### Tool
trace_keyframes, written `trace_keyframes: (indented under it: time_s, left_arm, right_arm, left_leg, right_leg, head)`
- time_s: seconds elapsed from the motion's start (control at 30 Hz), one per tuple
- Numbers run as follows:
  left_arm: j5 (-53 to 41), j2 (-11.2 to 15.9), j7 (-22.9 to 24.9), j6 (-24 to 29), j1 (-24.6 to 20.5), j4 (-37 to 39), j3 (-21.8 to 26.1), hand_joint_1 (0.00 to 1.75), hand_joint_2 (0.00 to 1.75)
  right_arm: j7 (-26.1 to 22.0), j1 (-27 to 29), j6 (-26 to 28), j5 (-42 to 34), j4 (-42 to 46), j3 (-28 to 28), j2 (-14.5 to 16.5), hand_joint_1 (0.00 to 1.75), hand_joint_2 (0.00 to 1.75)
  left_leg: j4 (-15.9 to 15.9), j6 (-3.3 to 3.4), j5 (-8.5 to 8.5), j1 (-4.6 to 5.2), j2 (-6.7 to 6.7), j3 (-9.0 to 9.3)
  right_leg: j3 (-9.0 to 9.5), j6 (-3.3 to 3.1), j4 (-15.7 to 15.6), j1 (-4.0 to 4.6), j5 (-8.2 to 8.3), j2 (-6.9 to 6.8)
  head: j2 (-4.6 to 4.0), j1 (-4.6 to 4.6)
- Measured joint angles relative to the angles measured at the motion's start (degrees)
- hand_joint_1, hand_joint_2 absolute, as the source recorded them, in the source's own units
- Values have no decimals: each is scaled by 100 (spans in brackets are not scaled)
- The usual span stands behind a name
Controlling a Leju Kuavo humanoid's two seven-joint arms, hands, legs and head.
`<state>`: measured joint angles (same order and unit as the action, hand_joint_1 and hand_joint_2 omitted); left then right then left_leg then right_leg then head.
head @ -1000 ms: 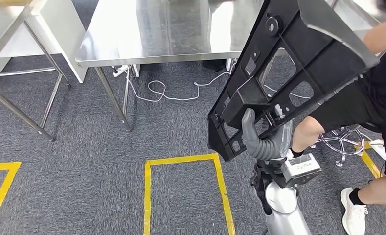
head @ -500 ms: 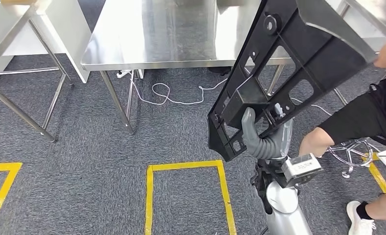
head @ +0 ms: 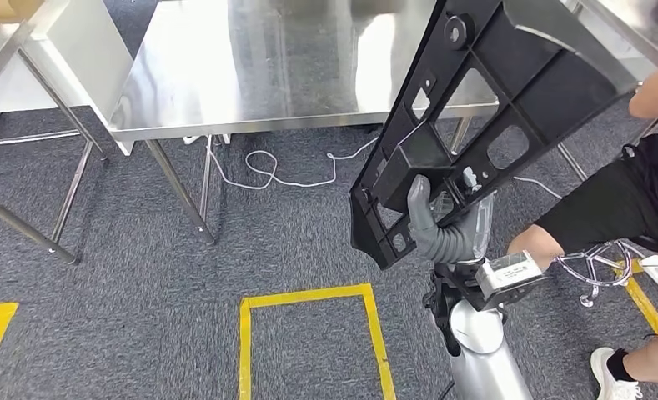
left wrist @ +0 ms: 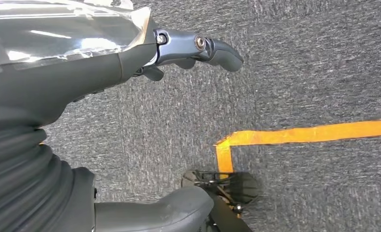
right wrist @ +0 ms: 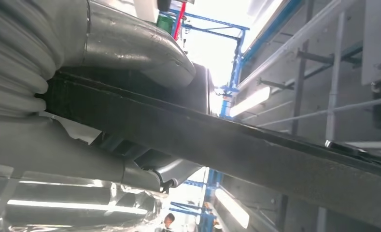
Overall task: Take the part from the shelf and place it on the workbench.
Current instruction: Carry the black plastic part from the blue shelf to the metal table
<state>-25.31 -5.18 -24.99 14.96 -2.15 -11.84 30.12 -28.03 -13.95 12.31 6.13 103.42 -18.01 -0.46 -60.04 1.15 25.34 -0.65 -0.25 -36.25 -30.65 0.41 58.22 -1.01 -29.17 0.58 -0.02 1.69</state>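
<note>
Head view, left to right: a steel workbench [head: 250, 75] is seen well to the left of and beyond the right hand [head: 442, 237], its top shiny and its legs planted on grey carpet [head: 142, 283]. A white cable [head: 267, 171] is looped on the carpet under the bench. Yellow tape [head: 308, 297] is laid in an open rectangle on the carpet, to the left of the silver right forearm. The right hand is raised and closed around the lower end of the part [head: 492, 117], a large black plastic frame with cut-out openings; the thick grey thumb is pressed up against its face. From the hand the part is tilted up, so that its far end is held close to the head camera, in front of the workbench, not resting on it. To the right of the hand, a seated person [head: 634, 192] in black clothing is noted, with a white shoe on the floor. Left wrist view: the left hand [left wrist: 193, 50] is held over the carpet with nothing in it, fingers loosely curled and apart from the thumb. Right wrist view: the part's dark edge [right wrist: 227, 140] is clamped between thumb and fingers [right wrist: 145, 43].
</note>
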Motion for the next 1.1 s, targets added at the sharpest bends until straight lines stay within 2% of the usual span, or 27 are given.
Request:
trace_keyframes:
  time_s: [0.07,0.1,0.17,0.2,0.27,0.3,0.33,0.37,0.43,0.47,0.53,0.63,0.67,0.7,0.73,0.77,0.8,0.83,0.87,0.93,0.97,1.0,1.1]
  left_arm:
    - [0,2,5,-1,-5,1,4,0,175]
    - [-1,1,6,-1,-6,0,4,0,175]
    - [-2,-4,7,-3,-11,-2,4,0,175]
    - [-2,-6,7,-4,-16,-3,4,0,175]
    - [-3,-5,7,-8,-30,-3,5,0,175]
    - [-4,-5,7,-9,-34,-3,6,0,175]
    - [-5,-7,4,-16,-32,-3,7,0,175]
    - [-11,-10,-3,-24,-26,-2,7,0,175]
    - [-31,-20,-33,-42,-13,-1,7,0,175]
    - [-44,-23,-53,-46,-12,0,7,0,175]
    - [-62,-24,-87,-50,-17,1,7,0,175]
    - [-74,-19,-114,-55,-30,-2,6,0,175]
    - [-80,-17,-120,-58,-36,-3,5,0,175]
    - [-84,-15,-125,-61,-44,-4,4,0,175]
    - [-88,-15,-130,-63,-49,-4,4,0,175]
    - [-92,-12,-132,-64,-50,-3,5,0,175]
    - [-92,-9,-134,-64,-47,-3,6,0,175]
    - [-92,-7,-135,-64,-44,-3,7,0,175]
    - [-92,-5,-135,-64,-43,-3,8,0,175]
    - [-92,1,-135,-64,-46,-3,11,0,175]
    - [-91,6,-134,-64,-51,-3,15,0,175]
    - [-88,10,-131,-63,-57,-2,21,0,175]
    - [-69,19,-119,-48,-70,-2,39,0,175]
  right_arm:
    - [19,-23,0,-5,-3,0,-1,175,175]
    - [21,-29,0,-7,-3,-1,-1,175,175]
    - [21,-51,0,-9,-3,-2,-4,175,175]
    - [21,-65,0,-9,-3,-3,-7,175,175]
    - [20,-76,0,-9,-11,-3,-16,175,175]
    - [20,-68,0,-9,-19,-3,-22,175,175]
    - [20,-55,1,-9,-29,-3,-28,175,175]
    - [17,-44,4,-9,-38,-4,-36,175,175]
    - [2,-18,19,-7,-48,-4,-50,175,175]
    - [-16,-4,33,-4,-50,-4,-56,175,175]
    - [-50,26,64,3,-55,-4,-69,175,175]
    - [-79,42,104,7,-51,-1,-84,175,175]
    - [-84,41,108,7,-49,2,-85,175,175]
    - [-88,40,109,6,-48,3,-85,175,175]
    - [-89,40,110,6,-49,4,-85,175,175]
    - [-90,40,111,5,-51,4,-86,175,175]
    - [-91,40,113,3,-55,3,-87,175,175]
    - [-91,40,115,1,-61,3,-89,175,175]
    - [-91,40,116,-2,-68,2,-90,175,175]
    - [-90,28,118,-8,-80,2,-91,175,175]
    - [-89,12,118,-14,-87,2,-92,175,175]
    - [-89,-8,118,-21,-96,2,-92,175,175]
    - [-86,-67,116,-44,-135,-2,-91,175,175]
  left_leg:
    - [80,41,16,35,-1,48]
    - [127,64,16,24,-1,84]
    - [260,115,11,4,0,214]
    - [314,148,16,-9,3,281]
    - [333,198,69,3,2,356]
    - [332,207,104,4,-5,390]
    - [331,203,145,4,-13,435]
    - [330,190,194,1,-24,495]
    - [320,139,307,3,-41,618]
    - [300,102,376,15,-50,662]
    - [271,32,476,33,-59,694]
    - [233,-58,570,-8,-35,726]
    - [100,-88,641,-21,-21,677]
    - [-157,-116,755,-35,-9,551]
    - [-526,-139,896,-42,0,343]
    - [-935,-156,1027,-49,4,81]
    - [-1260,-168,1088,-53,5,-161]
    - [-1408,-170,1036,-53,5,-325]
    - [-1336,-162,862,-53,6,-378]
    - [-640,-108,308,-50,6,-188]
    - [-286,-76,117,-35,7,-60]
    - [-41,-47,12,-19,7,30]
    - [96,27,34,29,-3,93]
  right_leg:
    - [22,60,-28,7,-41,7]
    - [29,85,-40,15,-63,-1]
    - [-36,110,131,29,-152,-26]
    - [-185,104,407,33,-245,-37]
    - [-673,93,1191,20,-440,-40]
    - [-901,117,1483,11,-468,-40]
    - [-1031,165,1576,-2,-402,-41]
    - [-1028,234,1408,-20,-225,-43]
    - [-802,358,665,-64,238,-59]
    - [-667,368,324,-73,406,-63]
    - [-544,277,56,-63,489,-64]
    - [-491,107,47,-61,426,-39]
    - [-463,60,37,-74,405,-35]
    - [-430,17,30,-86,382,-34]
    - [-403,-23,31,-78,353,-36]
    - [-380,-50,31,-68,326,-36]
    - [-354,-66,31,-60,299,-34]
    - [-320,-72,32,-54,268,-29]
    - [-274,-68,32,-51,234,-22]
    - [-167,-41,28,-51,155,-12]
    - [-124,-16,26,-32,119,-8]
    - [-101,11,23,-20,92,-4]
    - [-83,103,-10,3,53,-3]
  head:
    - [0,2]
    - [0,2]
    - [0,-9]
    - [0,-18]
    - [0,-28]
    - [0,-31]
    - [0,-32]
    - [0,-36]
    - [0,-47]
    - [0,-56]
    - [0,-54]
    - [0,-30]
    - [0,-21]
    - [0,-14]
    - [0,-6]
    - [0,-3]
    - [0,-4]
    - [0,-3]
    - [0,-2]
    - [0,-2]
    - [0,-4]
    - [0,-5]
    - [0,-8]
